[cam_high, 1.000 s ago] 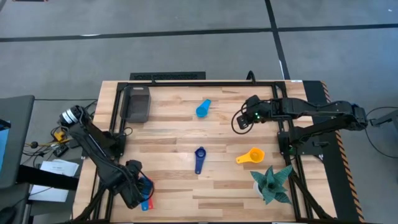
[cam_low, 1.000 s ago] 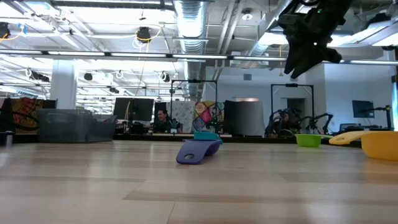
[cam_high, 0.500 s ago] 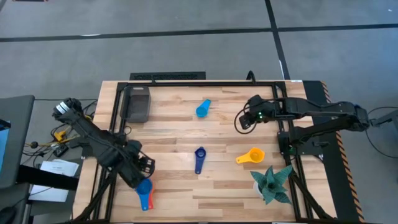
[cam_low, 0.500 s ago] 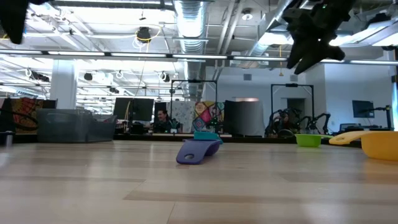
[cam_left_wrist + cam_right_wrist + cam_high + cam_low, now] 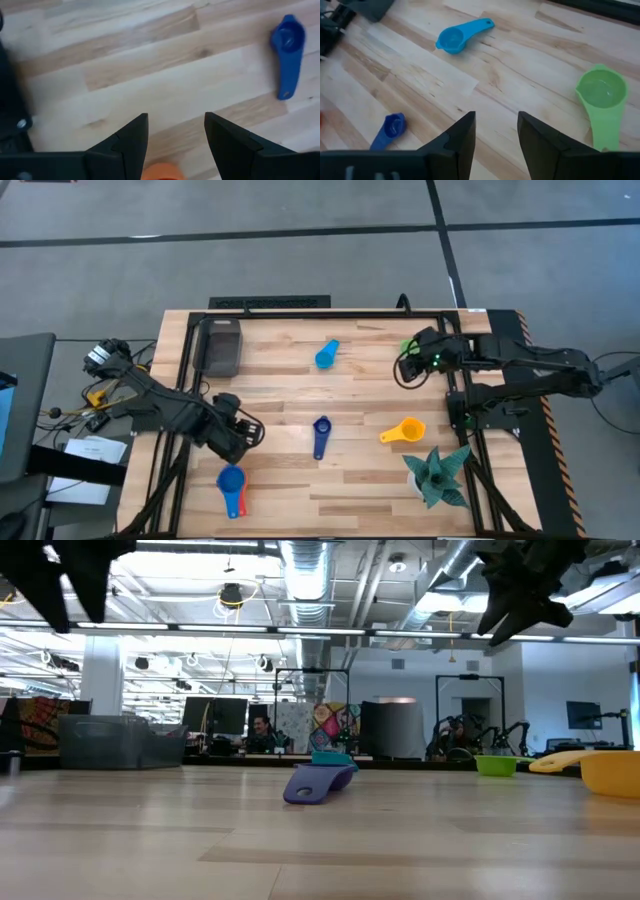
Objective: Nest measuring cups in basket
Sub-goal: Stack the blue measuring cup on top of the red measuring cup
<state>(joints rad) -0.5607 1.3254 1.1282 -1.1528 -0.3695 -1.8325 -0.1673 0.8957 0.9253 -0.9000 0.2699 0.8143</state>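
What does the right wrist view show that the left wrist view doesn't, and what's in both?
Only the right wrist view shows the light blue plastic measuring cup, the green plastic measuring cup and a corner of the dark grey basket. Only the left wrist view shows something orange below the left claw's fingers. Both show the dark blue plastic measuring cup lying on the wooden table.

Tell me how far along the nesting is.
Done: blue cup nested in the red cup; no cup shows in the basket. In hand: left gripper is part open, empty; right gripper is open, empty. To do: light blue, dark blue, green, yellow and the nested blue and red cups on the table.
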